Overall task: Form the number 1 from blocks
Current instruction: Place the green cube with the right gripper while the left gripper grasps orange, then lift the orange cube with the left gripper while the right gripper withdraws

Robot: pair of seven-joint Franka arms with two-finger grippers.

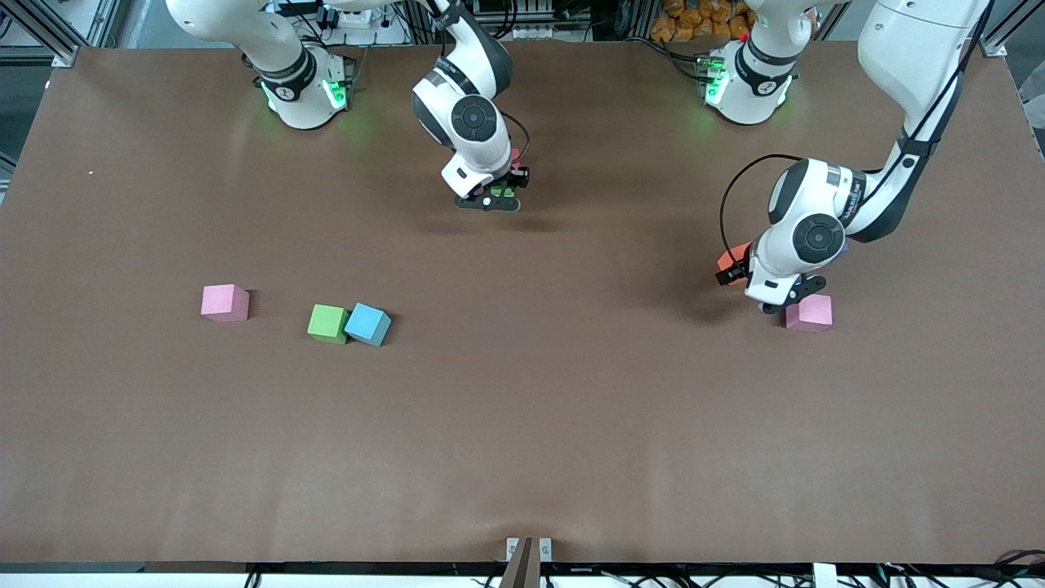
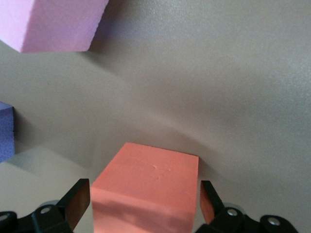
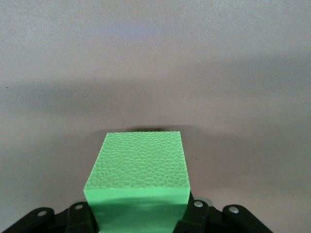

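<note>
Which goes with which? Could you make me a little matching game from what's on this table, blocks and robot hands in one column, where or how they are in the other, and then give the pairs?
Things:
1. green block in the right wrist view
2. orange block
3. blue block
4. lone pink block toward the right arm's end

Places or states:
A. on the table, touching another green block
B. clamped in the shut right gripper
C. standing alone on the table
D. between the open fingers of the left gripper

Pairs: 1-B, 2-D, 3-A, 4-C
</note>
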